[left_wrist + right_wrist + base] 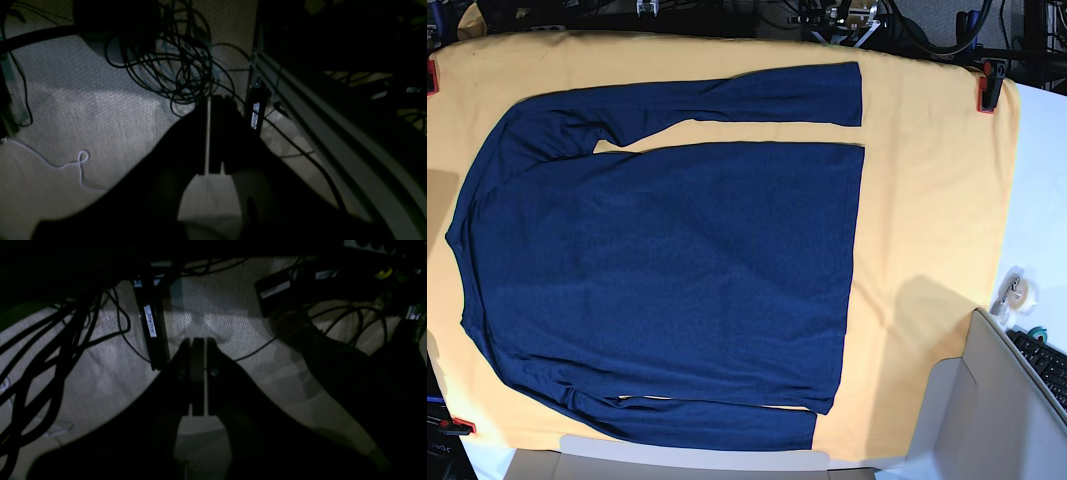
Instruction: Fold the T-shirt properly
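Lying flat on the yellow-orange cloth (937, 170) that covers the desk: one shirt (667, 270), dark navy, long-sleeved, plain, unfolded. Collar end toward the left edge, hem toward the right. One sleeve runs along the far edge, parted from the body by a thin wedge of cloth; the other lies tight along the near edge. Fabric looks thin, soft, matte, with few creases.

Handling, as a judgement: light and limp, no stiffness to hold a shape; likely to drape and drag on the cloth if lifted from one point. Best taken by pinching edges, at the hem corners, shoulder seams or cuffs, with two grips at once to keep a fold line straight.

Left gripper (210, 133): jaws clenched together, nothing between them; seen from its wrist camera over pale woven flooring and a tangle of black cables (180, 73). Right gripper (198, 373): jaws likewise pressed closed and empty, over similar flooring. Part of a gripper shows at the far edge of the base view.

Also present: red clamps (987, 88) at the cloth's corners, a cardboard box (987, 400) at the near right corner, a tape roll (1015, 290) on the right edge.
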Motion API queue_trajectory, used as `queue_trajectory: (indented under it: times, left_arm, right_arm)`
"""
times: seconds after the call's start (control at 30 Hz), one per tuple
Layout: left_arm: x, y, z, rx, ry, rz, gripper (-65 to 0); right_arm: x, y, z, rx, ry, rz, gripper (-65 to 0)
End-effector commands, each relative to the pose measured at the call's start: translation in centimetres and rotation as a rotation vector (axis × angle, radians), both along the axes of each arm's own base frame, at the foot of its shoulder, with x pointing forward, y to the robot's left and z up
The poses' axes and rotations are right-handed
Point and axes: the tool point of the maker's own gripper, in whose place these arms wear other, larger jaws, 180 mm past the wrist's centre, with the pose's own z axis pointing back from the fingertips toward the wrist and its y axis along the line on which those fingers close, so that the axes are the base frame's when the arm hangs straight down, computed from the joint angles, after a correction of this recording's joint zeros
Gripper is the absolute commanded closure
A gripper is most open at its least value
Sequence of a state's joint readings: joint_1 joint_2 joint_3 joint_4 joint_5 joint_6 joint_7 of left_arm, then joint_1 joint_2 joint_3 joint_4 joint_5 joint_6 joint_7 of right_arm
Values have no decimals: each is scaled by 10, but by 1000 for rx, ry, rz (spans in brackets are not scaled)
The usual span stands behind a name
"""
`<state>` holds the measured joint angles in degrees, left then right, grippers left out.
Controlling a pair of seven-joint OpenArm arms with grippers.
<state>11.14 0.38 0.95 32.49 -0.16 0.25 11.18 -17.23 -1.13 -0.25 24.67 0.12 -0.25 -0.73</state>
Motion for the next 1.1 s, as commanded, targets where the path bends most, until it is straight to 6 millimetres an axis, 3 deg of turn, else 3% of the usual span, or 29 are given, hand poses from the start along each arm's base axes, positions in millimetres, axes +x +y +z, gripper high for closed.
queue_trajectory:
  times: [0.0, 0.13, 0.27, 0.6, 0.9, 1.07]
  left_arm:
    - [-2, 0, 3, 3, -13, 2, -1]
    - [-5, 3, 17, 12, -63, 2, -1]
    - [-13, 5, 30, 19, -98, 1, -1]
    - [-43, 10, 65, 35, -147, -6, -1]
    - [-64, 16, 121, 55, -220, -26, -1]
    - [-73, 0, 164, -28, -270, -93, 0]
  right_arm:
    - [-10, -1, 3, -1, -1, -7, 0]
    - [-16, -3, 13, -7, -36, -1, 0]
    - [-21, -20, 29, -32, -79, 22, 0]
    - [-31, -49, 85, -78, -187, 89, 0]
    - [-56, -47, 120, -74, -197, 99, 0]
    - [-47, -42, 150, -67, -257, 107, 0]
